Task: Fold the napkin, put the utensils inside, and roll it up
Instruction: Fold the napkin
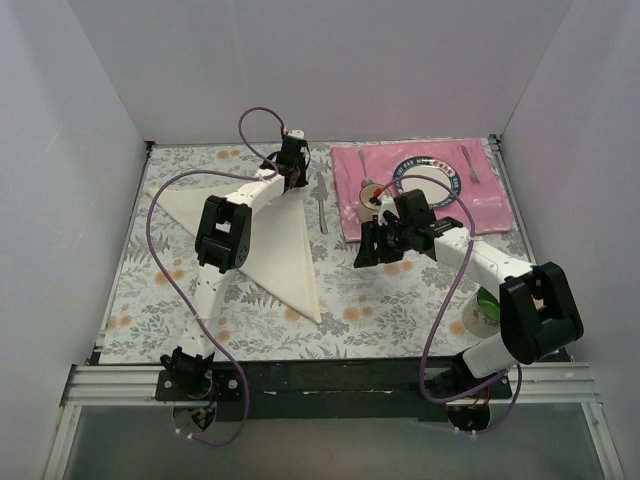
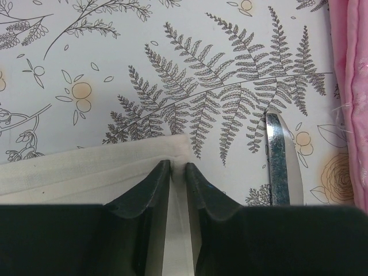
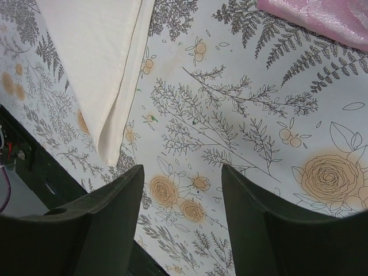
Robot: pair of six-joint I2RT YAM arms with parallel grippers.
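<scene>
The napkin (image 1: 275, 240) lies folded into a triangle on the left of the flowered worktop (image 1: 380, 300), partly covered from above by the left arm. The left hand (image 1: 292, 165) is down at its far corner. In the wrist view that hand (image 2: 177, 169) has its fingers (image 2: 152, 187) drawn close, with only a thin strip of cloth showing in the slit between them. I cannot tell whether they actually pinch the cloth or just rest on it. Everything below the fingertips is blocked by the hand's own dark body.

The knife (image 1: 321, 205) lies flat just right of that corner, clear of the napkin. In the left wrist view only the blade end of the knife (image 2: 279, 167) shows; the rest is cut off.

The right hand (image 1: 365, 248) hangs over bare worktop between the napkin and the pink placemat (image 1: 490, 205). Its jaws are spread wide with nothing between them, as its own view of the right hand (image 3: 181, 195) confirms.

On the placemat the plate (image 1: 445, 163) is mostly in view, with only its near left edge hidden by the right arm. A green and white object (image 1: 483, 310) near the right edge is too covered to identify.
</scene>
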